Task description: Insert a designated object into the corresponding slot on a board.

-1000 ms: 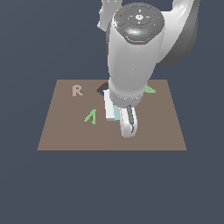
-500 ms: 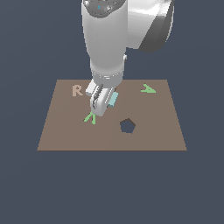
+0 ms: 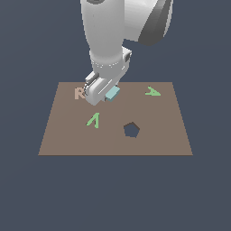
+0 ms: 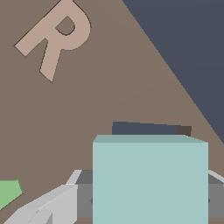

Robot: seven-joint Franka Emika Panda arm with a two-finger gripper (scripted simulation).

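We see only a sliver of the square hole (image 4: 146,128) past the teal block (image 4: 150,179), which hides the rest; in the exterior view the claw (image 3: 103,94) and arm cover it entirely. The claw's fingers (image 4: 52,203) are cut off at the wrist picture's edge, as is the block. The arm also overlaps the letter R (image 3: 79,94).

A simulated test scene is shown, not a real room. A flat brown board (image 3: 113,135) is seen floating on a plain, featureless dark blue-grey backdrop, with no walls or furniture drawn. Surfaces are rendered in flat, untextured colours; the tan R (image 4: 54,37) and a green A mark (image 3: 93,120) are given crisp, computer-drawn edges.
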